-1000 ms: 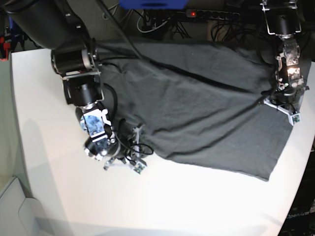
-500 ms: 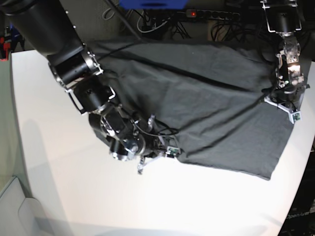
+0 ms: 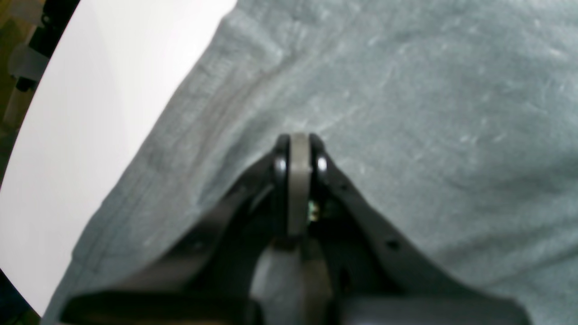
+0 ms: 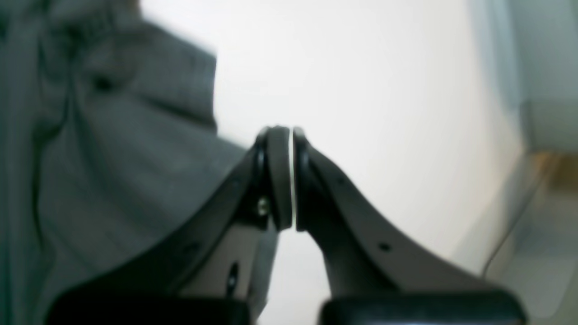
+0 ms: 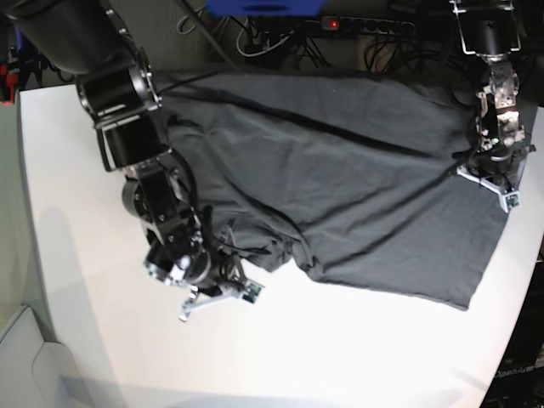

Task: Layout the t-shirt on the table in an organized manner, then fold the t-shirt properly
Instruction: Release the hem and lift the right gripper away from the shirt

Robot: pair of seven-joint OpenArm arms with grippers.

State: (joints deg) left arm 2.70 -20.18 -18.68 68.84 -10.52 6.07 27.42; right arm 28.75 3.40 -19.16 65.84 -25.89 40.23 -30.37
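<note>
Table: the big white table (image 5: 340, 357) is bare at the near edge, close to the camera.
Right hand: the right hand (image 5: 217, 297) sits low over the white table, just beside the near edge of the cloth. Its two fingers are pressed tight together with nothing between them – the wrist view shows only white table past the tips.
T-shirt: the dark grey t-shirt (image 5: 357, 187) lies spread across the far half of the table, with long creases. Its near edge is bunched into folds next to the right hand.
Right arm: the thick black arm (image 5: 119, 93) reaches over the shirt's side and hides part of it.
Left hand: the left hand (image 5: 495, 174) is down on the other side of the shirt, near the table's edge. Its fingers are closed tight – I cannot tell if cloth is pinched between them.
Far back: black cables and a power strip (image 5: 365, 25) with a red light sit behind the table.
</note>
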